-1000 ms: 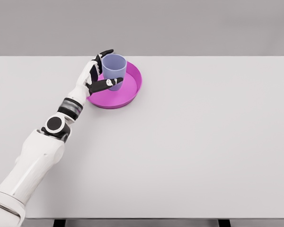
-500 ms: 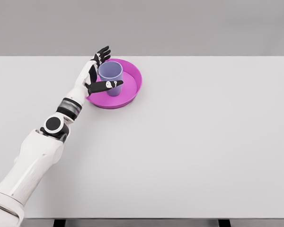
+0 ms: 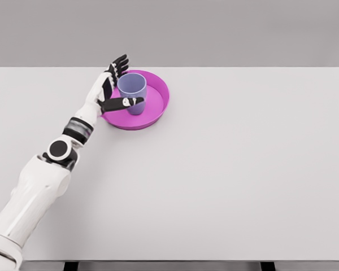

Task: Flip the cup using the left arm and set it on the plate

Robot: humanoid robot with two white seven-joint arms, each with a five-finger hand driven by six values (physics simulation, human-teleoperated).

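A lavender cup [image 3: 133, 92] stands upright, mouth up, inside the magenta plate [image 3: 158, 104] at the back left of the table. My left hand [image 3: 117, 84] is just left of the cup with its fingers spread open. The thumb [image 3: 124, 103] reaches across the cup's front and the other fingertips [image 3: 120, 64] point up behind its rim. The hand holds nothing. My left arm runs in from the lower left corner.
The white table [image 3: 226, 169] stretches wide to the right and front of the plate. Its far edge runs just behind the plate. Nothing else stands on it.
The cup came down from the hand's grasp to stand on the plate. The fingers opened and the hand has drawn slightly left, away from the cup.
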